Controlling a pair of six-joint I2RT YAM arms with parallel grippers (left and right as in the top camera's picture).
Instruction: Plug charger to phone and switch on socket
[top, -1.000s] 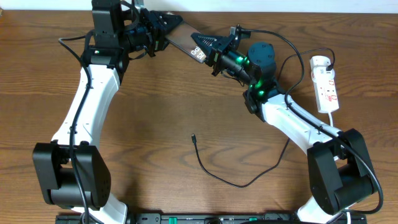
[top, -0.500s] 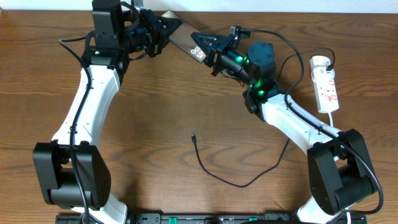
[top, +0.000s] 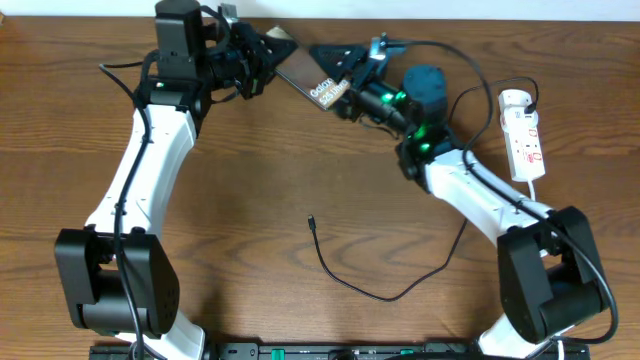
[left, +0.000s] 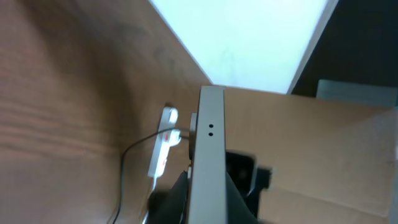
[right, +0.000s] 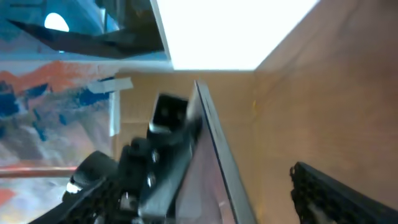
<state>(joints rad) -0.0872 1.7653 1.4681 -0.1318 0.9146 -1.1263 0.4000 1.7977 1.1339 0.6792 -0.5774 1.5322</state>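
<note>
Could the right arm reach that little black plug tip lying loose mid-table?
Probably yes: the thin black cable's connector tip lies on bare wood, nothing over it. But the right gripper is up at the glossy dark phone.

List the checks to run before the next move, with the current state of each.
1. Phone gripped by the left tool: ok, it appears held up at the table's far edge.
2. Right tool closed on the phone: not ok; the right wrist view shows a gap between one finger and the phone's edge.
3. Charger tip in a tool: not ok; it lies loose on the table, away from both tools.
4. Charger plugged into the phone: not ok.
5. Socket uncovered: ok.
6. Socket switched on: cannot tell.
</note>
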